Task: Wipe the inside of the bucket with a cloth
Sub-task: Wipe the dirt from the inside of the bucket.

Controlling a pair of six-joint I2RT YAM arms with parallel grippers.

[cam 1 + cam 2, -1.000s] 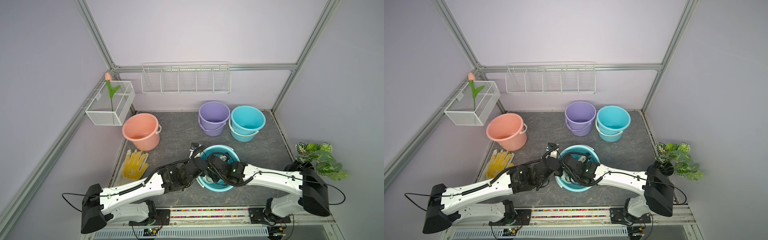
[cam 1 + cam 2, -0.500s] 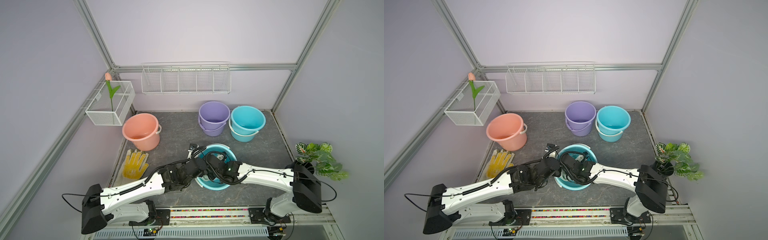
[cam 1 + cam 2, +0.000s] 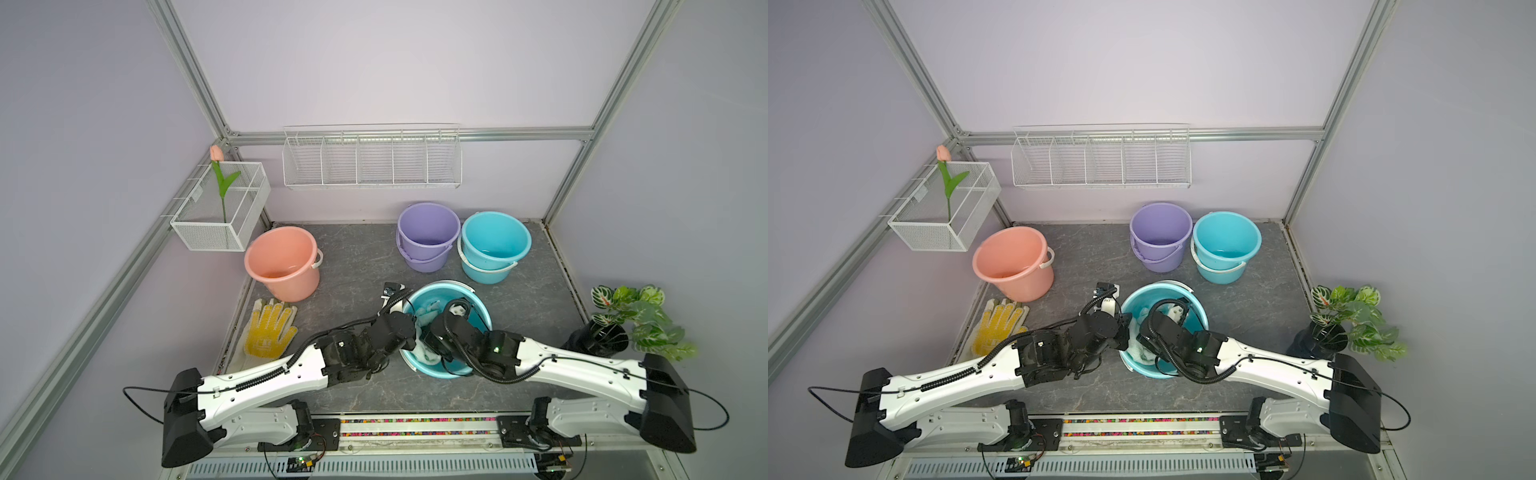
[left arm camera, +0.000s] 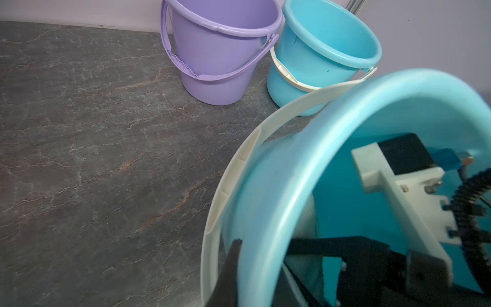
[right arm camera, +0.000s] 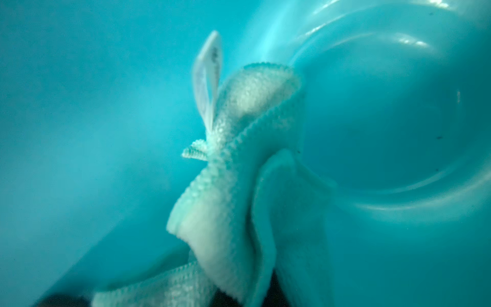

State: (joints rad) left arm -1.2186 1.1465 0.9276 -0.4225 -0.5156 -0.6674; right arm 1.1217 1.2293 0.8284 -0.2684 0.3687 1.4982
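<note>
Top views: marbled floor (image 3: 357, 257), lilac walls (image 3: 395, 62)

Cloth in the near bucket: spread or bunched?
Bunched. The right wrist view shows the cloth gathered into deep folds inside the bucket, with its label sticking out.

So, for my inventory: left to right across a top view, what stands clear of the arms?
Salmon-pink plastic bucket, lilac plastic bucket, turquoise plastic bucket, leafy green plant in black pot.
</note>
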